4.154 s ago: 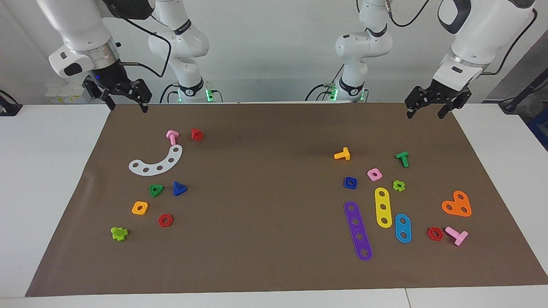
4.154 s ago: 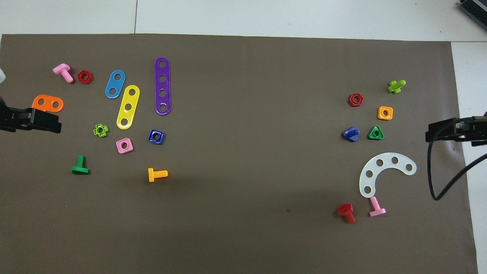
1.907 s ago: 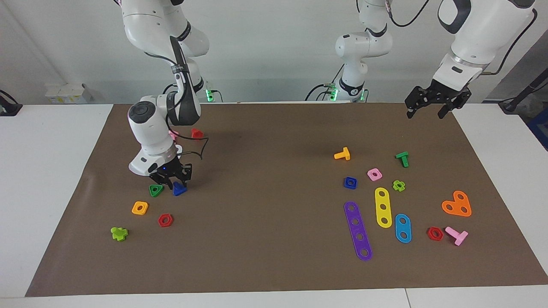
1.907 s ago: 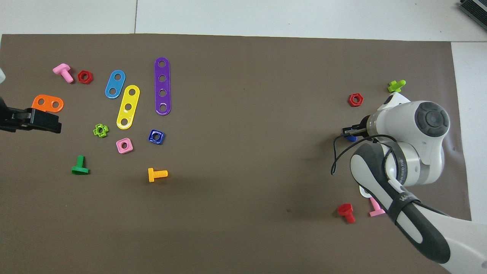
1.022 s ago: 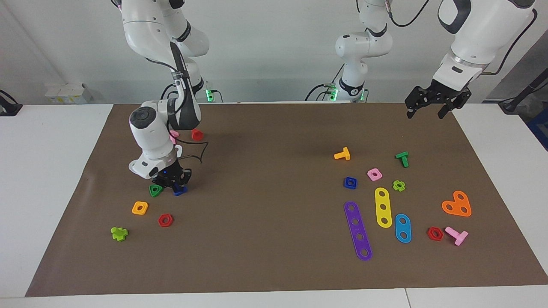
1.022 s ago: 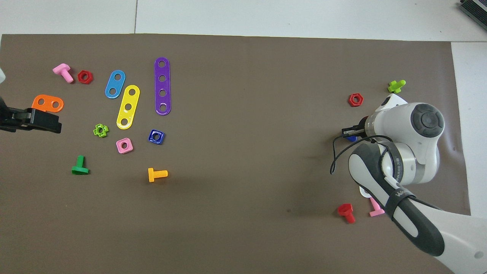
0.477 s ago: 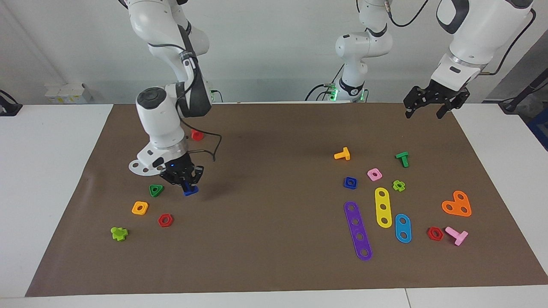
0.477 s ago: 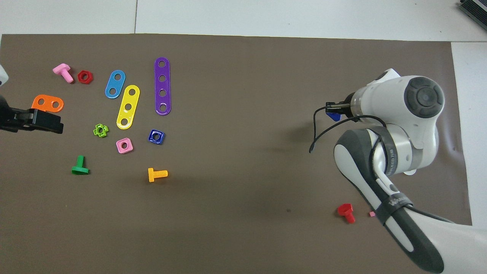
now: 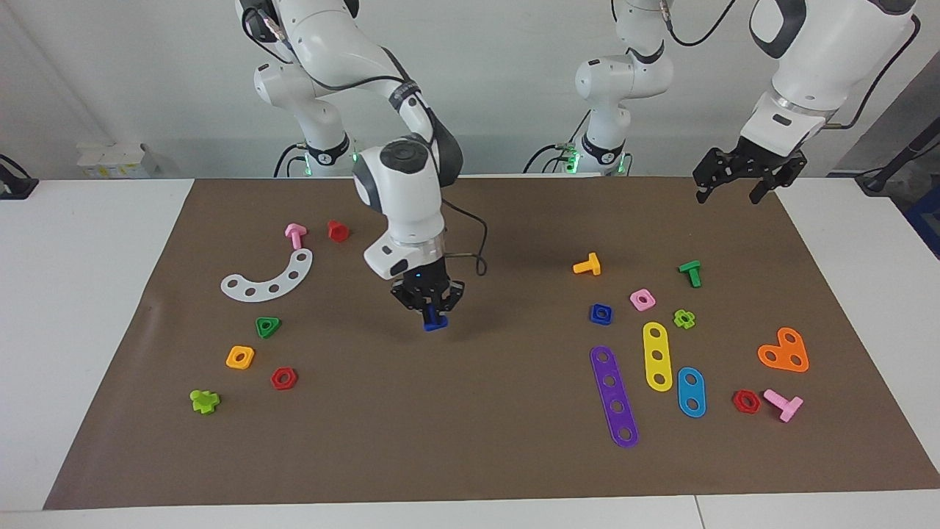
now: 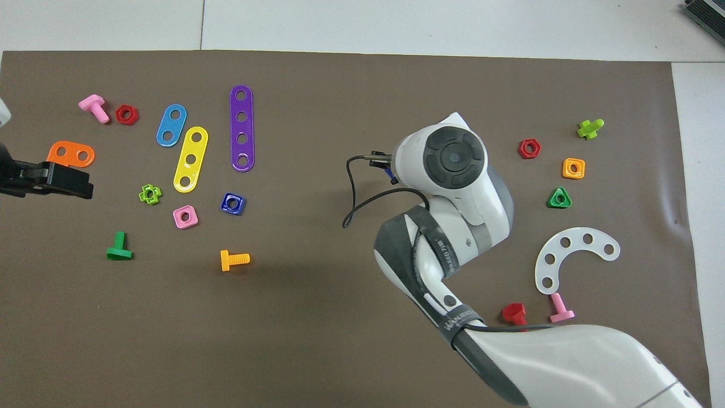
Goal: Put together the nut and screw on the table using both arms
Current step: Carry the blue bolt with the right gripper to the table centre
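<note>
Mid-frame in the facing view, the right gripper pinches the screw head-down above the mat, likely carrying it toward the nut (centre-right); left gripper waits spread, upper right

One camera sits high across the bench from me and looks back at my two arms, so my bases stand at the top of its picture. The other hangs high above my own end and looks steeply down and forward, my arms entering from below. Both stand well back and share the whole brown mat; what lies at one side in one lies at the other side in the other.
</note>
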Tool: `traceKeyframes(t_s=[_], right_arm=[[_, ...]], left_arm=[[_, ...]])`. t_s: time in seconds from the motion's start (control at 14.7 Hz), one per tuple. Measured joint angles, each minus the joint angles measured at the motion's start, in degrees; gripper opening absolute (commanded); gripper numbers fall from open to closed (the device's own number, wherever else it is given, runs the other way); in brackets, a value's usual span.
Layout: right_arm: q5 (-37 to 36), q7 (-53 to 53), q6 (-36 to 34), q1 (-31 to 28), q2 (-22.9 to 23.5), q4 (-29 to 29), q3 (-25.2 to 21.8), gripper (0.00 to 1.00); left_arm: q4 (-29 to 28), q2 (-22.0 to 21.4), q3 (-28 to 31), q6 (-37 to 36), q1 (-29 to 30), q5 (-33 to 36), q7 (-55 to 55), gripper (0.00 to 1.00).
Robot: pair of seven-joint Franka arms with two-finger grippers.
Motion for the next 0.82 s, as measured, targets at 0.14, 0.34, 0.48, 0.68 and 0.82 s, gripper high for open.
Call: traceKeyframes(t_s=[0.14, 0.34, 0.48, 0.68, 0.82], right_arm=[[-3.62, 6.07, 0.17, 3.13, 4.81, 3.02, 0.0, 0.0], [-5.09, 8.12, 0.48, 3.95, 7.13, 3.67, -0.11, 0.0], [-5.09, 8.19, 1.16, 3.67, 7.19, 3.58, -0.26, 0.0], [-5.09, 8.78, 2.21, 3.73, 7.34, 2.23, -0.27, 0.1], [-5.09, 9.94, 2.52, 3.93, 7.37, 1.58, -0.18, 1.0]], left_arm=[[-0.01, 0.0, 0.0, 0.0, 0.0, 0.0, 0.0, 1.0], [-0.13, 0.0, 0.0, 0.0, 0.0, 0.0, 0.0, 1.0], [-0.29, 0.0, 0.0, 0.0, 0.0, 0.0, 0.0, 1.0], [-0.68, -0.09, -0.05, -0.28, 0.0, 0.0, 0.12, 1.0], [-1.17, -0.33, -0.24, -0.43, -0.02, 0.0, 0.32, 0.99]])
